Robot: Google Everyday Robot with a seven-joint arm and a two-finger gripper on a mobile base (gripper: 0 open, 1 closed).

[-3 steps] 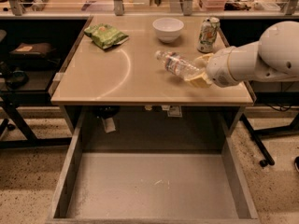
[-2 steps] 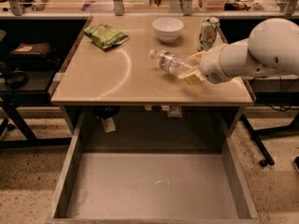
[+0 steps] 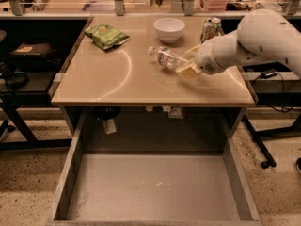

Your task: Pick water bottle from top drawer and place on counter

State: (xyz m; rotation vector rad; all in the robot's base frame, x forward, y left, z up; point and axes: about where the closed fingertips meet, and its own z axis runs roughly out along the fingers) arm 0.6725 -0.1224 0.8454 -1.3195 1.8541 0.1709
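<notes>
The water bottle (image 3: pixel 165 58) is clear with a pale cap and a red and white label band. It lies tilted over the right part of the beige counter (image 3: pixel 113 74), cap pointing left. My gripper (image 3: pixel 189 61) comes in from the right on a white arm and is shut on the bottle's base end, with pale yellow fingers (image 3: pixel 189 71) either side of it. I cannot tell whether the bottle touches the counter. The top drawer (image 3: pixel 155 187) is pulled open below the counter and its grey bottom is bare.
A white bowl (image 3: pixel 169 28) stands at the back of the counter, a green snack bag (image 3: pixel 106 35) at the back left, and a green-patterned can (image 3: pixel 210 29) behind my arm. Dark shelving (image 3: pixel 23 55) stands to the left, and a black stand leg (image 3: pixel 261 145) to the right.
My gripper has moved the bottle a little to the left and farther back over the counter. The drawer has stayed open and empty.
</notes>
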